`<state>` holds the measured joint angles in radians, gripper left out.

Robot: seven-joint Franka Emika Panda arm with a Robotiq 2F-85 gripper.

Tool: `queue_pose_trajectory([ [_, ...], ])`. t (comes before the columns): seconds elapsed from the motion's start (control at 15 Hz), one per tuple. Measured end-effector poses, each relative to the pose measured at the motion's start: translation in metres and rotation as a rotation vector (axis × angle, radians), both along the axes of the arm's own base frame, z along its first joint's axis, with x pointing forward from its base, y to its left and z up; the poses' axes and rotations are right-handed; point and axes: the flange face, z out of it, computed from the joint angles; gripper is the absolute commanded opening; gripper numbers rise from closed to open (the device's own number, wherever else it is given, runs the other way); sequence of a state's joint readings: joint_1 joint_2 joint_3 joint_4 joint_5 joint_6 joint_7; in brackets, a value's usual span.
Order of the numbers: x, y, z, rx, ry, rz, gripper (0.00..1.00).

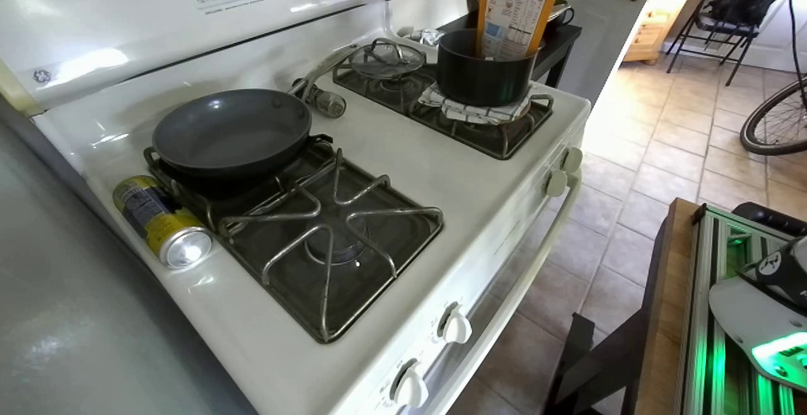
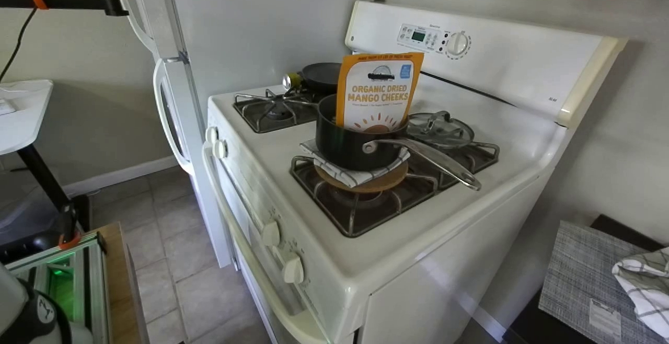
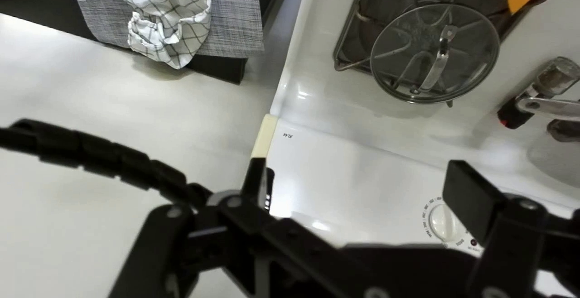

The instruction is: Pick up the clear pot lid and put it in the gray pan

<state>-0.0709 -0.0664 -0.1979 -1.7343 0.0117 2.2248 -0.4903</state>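
Glass with a thin rim, the clear pot lid (image 1: pixel 393 68) rests right side up in an exterior view on the right-hand burner grate (image 1: pixel 504 142), at its far end, just left of the black pot (image 1: pixel 485 77) and well apart from the gray pan (image 1: pixel 231 128) to the left. The gripper (image 3: pixel 358 166), in the wrist view, has its fingers (image 3: pixel 472 198) spread wide and holds nothing. The lid should prove stiff, fairly light, slick and breakable, so the raised metal handle (image 3: pixel 438 64) seems the place to take hold, pinched across its narrow width near mid-span, off the glass.
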Motion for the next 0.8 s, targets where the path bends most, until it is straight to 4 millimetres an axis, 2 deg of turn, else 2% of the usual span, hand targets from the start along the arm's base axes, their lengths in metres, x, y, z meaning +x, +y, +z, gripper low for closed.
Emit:
queue_pose_trajectory([
  [0.13, 0.007, 0.024, -0.013, -0.012, 0.066, 0.015, 1.00],
  [0.33, 0.014, 0.073, -0.038, -0.033, 0.195, 0.022, 1.00],
  [0.47, 0.020, 0.099, -0.056, -0.015, 0.208, -0.017, 1.00],
  [0.6, 0.032, 0.114, -0.074, 0.042, 0.180, -0.080, 1.00],
  [0.8, 0.056, 0.123, -0.105, 0.146, 0.131, -0.191, 1.00],
])
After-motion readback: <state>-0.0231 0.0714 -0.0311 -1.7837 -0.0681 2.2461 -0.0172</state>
